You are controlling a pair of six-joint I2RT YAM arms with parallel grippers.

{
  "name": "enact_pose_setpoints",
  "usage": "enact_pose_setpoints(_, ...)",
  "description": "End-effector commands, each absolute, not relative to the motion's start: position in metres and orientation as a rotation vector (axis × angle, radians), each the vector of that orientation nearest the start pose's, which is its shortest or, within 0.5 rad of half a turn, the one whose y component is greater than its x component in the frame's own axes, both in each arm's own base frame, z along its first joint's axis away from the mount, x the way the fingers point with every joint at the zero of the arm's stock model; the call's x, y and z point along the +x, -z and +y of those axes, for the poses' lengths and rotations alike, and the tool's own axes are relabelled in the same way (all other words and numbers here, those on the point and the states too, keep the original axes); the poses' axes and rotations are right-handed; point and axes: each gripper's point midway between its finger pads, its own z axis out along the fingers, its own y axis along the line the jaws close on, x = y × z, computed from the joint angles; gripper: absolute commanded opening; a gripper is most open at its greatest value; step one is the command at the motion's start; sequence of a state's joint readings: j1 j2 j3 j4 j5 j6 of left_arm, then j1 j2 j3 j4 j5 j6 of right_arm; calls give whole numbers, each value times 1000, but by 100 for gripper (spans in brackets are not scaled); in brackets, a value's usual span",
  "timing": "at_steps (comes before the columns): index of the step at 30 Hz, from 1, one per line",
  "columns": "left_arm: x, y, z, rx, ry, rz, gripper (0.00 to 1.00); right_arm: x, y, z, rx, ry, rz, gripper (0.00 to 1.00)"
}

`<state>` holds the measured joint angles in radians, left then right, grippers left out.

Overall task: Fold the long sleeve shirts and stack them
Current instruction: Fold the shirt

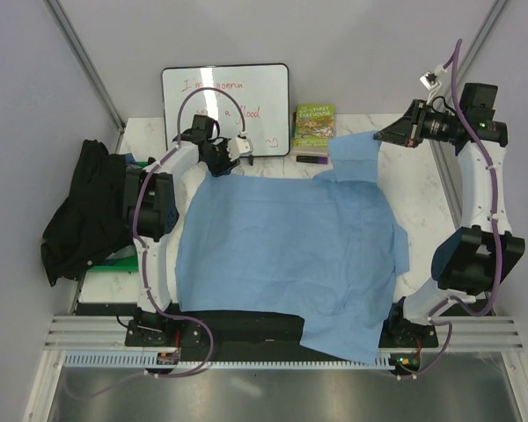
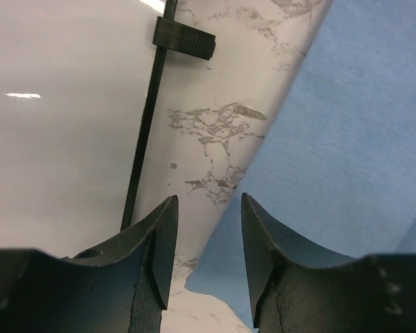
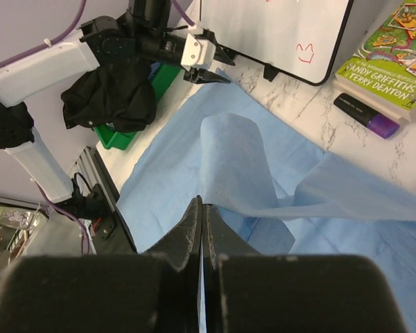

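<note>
1. Cloth, thin and limp: the light blue shirt (image 1: 286, 255) lies spread flat across the middle of the counter (image 1: 422, 198). Its near right part hangs past the counter's near edge. Judge it light, soft and without stiffness; it will sag and trail from any single hold.
2. Recommended holds are hems, sleeve ends and corners, pinched at two well-separated places so the panel travels taut. A mid-panel hold would likely bunch the cloth.
3. The black shirt (image 1: 84, 215) is heaped at the counter's left edge, partly over a green bin (image 3: 118, 135), unfolded. Expect the same limp behaviour; it probably needs spreading first.
4. The left arm (image 1: 172, 167) reaches from its near-edge base to the blue shirt's far left corner, wrist angled down. The left jaws stand partly apart with bare counter showing between them. The shirt's edge lies just below the gap, and nothing is gripped.
5. The right arm (image 1: 484, 189) arches along the right edge towards the far right corner. The right jaws are closed on a blue sleeve, raised off the counter and draping back to the body.
6. A whiteboard (image 1: 224, 97) and a book (image 1: 314, 123) stand at the far edge, near the shirt.
</note>
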<state>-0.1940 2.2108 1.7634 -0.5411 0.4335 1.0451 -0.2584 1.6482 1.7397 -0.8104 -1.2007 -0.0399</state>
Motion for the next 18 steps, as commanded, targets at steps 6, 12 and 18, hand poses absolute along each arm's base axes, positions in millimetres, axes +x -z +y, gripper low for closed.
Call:
enact_pose_setpoints(6,520,-45,-140,1690,167,1844,48,373,-372,80,-437,-1169,1846,0)
enact_pose_setpoints(12,511,-32,-137,1742,188,1862,39,371,-383,82,-441,-1181,1818,0)
enact_pose_setpoints(18,501,-37,-138,1789,230,1855,9,366,-399,85,-458,-1196,1774,0)
